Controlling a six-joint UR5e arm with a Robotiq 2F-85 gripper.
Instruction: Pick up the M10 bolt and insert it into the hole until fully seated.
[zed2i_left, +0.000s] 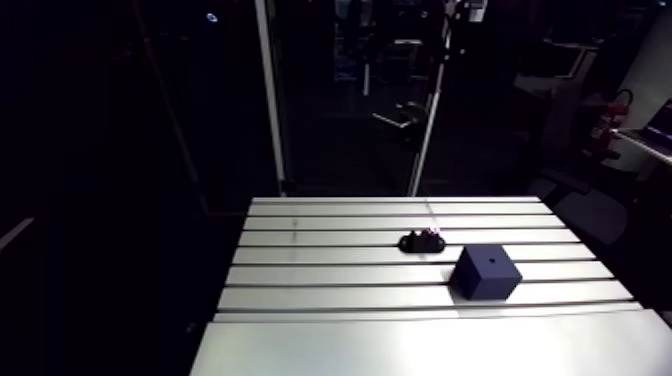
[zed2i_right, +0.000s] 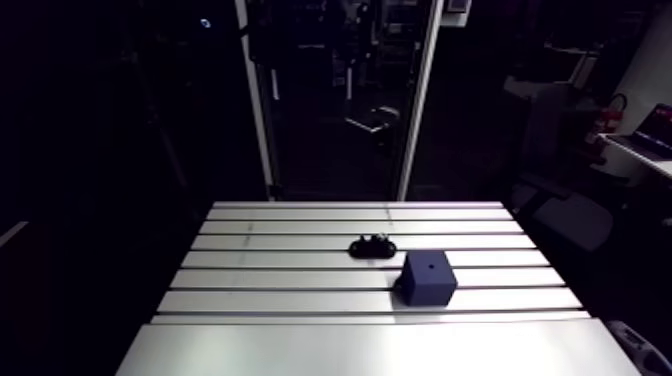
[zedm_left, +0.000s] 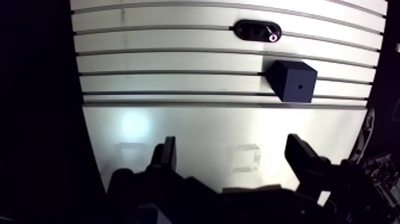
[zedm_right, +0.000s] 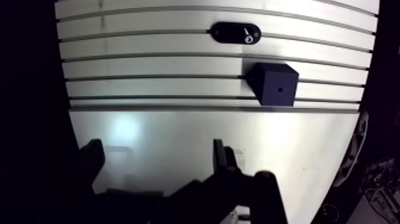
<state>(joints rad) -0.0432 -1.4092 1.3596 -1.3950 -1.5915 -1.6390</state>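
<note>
The jaws stand wide apart, empty, over the slotted aluminium table (zedm_left: 178, 128). The shiny bolt (zedm_left: 273, 37) sits in a black oval holder (zedm_left: 247, 28), near the matte dark cube (zedm_left: 291, 80) with a round hole (zedm_left: 300, 86).

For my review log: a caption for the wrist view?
Open gripper over the table, short of the dark blue block with its hole and the black oval holder beyond.

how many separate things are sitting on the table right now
2. A dark blue cube with a hole sits on the slotted table, ahead of the gripper; a black oval holder lies just beyond it. None seems hidden.
</note>
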